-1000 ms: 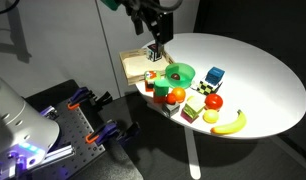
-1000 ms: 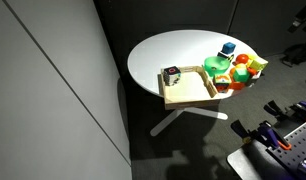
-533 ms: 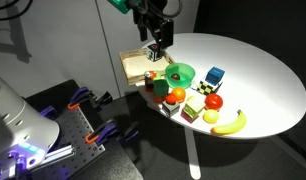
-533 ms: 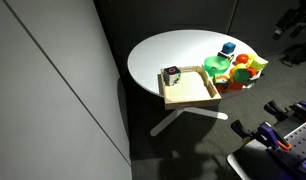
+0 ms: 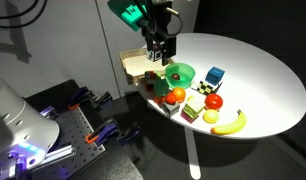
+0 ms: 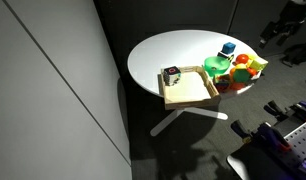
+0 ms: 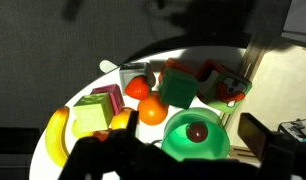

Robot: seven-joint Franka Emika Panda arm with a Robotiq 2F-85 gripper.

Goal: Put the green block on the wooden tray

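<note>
The green block (image 7: 178, 88) is a dark green cube among toy fruit near the table edge; it also shows in an exterior view (image 5: 159, 87). The wooden tray (image 5: 135, 66) is flat and light tan and lies beside the round green dish (image 5: 179, 73); it shows in the other exterior view too (image 6: 190, 92). My gripper (image 5: 159, 52) hangs above the green block and the toy fruit beside it. In the wrist view my gripper (image 7: 193, 165) is open and empty, its dark fingers either side of the green dish (image 7: 196, 138), which holds a dark red ball. The block is apart from my fingers.
Round white table (image 5: 253, 70). Near the block lie an orange (image 5: 177, 95), a tomato (image 5: 213, 101), a banana (image 5: 230, 123), a yellow-green block (image 5: 195, 106) and a blue toy (image 5: 214, 76). A small dark object (image 6: 172, 75) sits on the tray's corner.
My gripper has come down a little and shifted slightly toward the green dish. The block, tray and other objects have not moved.
</note>
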